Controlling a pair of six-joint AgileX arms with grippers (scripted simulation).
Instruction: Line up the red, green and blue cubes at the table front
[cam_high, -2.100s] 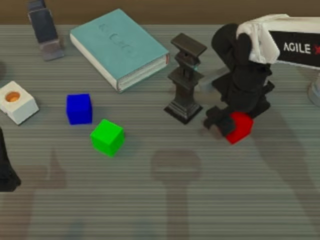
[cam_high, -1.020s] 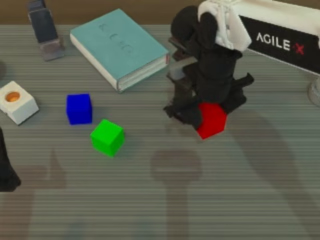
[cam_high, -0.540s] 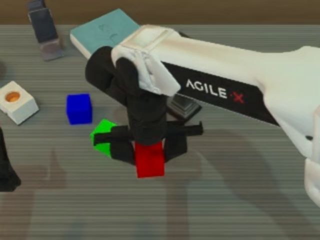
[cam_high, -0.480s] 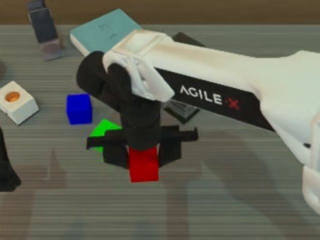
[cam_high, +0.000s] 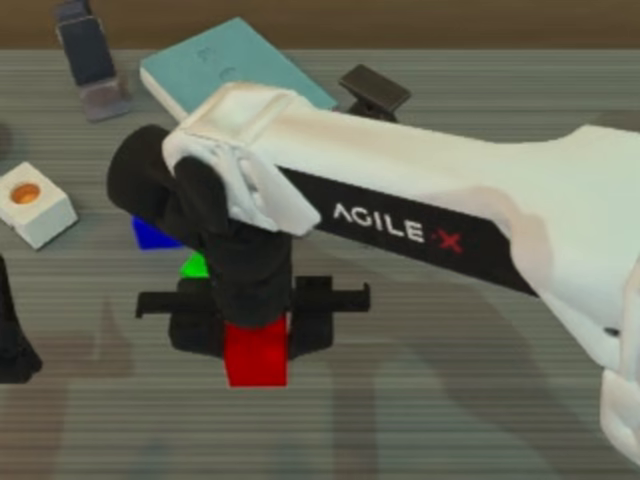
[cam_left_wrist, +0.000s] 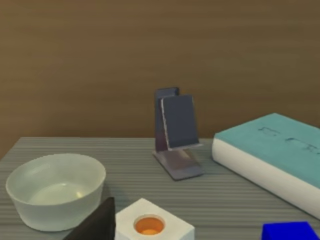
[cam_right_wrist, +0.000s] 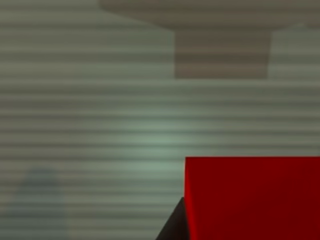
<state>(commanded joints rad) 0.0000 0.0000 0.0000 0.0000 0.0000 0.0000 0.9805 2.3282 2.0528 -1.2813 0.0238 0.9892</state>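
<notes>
Your right gripper (cam_high: 255, 322), jaws clamped on the glossy red cube (cam_high: 256, 356), nears the counter (cam_high: 450, 400) front; green cube (cam_high: 194, 265) and blue cube (cam_high: 150, 234) behind the jaws remain unplaced.

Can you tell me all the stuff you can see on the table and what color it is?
Red cube: one, red, held in the right pincer, front middle.
Green cube: one, green, mostly hidden under the right arm.
Blue cube: one, blue, left of middle, partly hidden.
White block: one, white with an orange dimple, far left.
Book: one, teal, back.
Phone stand: one, dark grey, back left.
Bowl: one, pale, beside the white block.
Black stand: one, black, back middle.
Table: grey, striped.
Right pincer: black, gripping the red cube.
Left arm: black, left edge, parked.
</notes>
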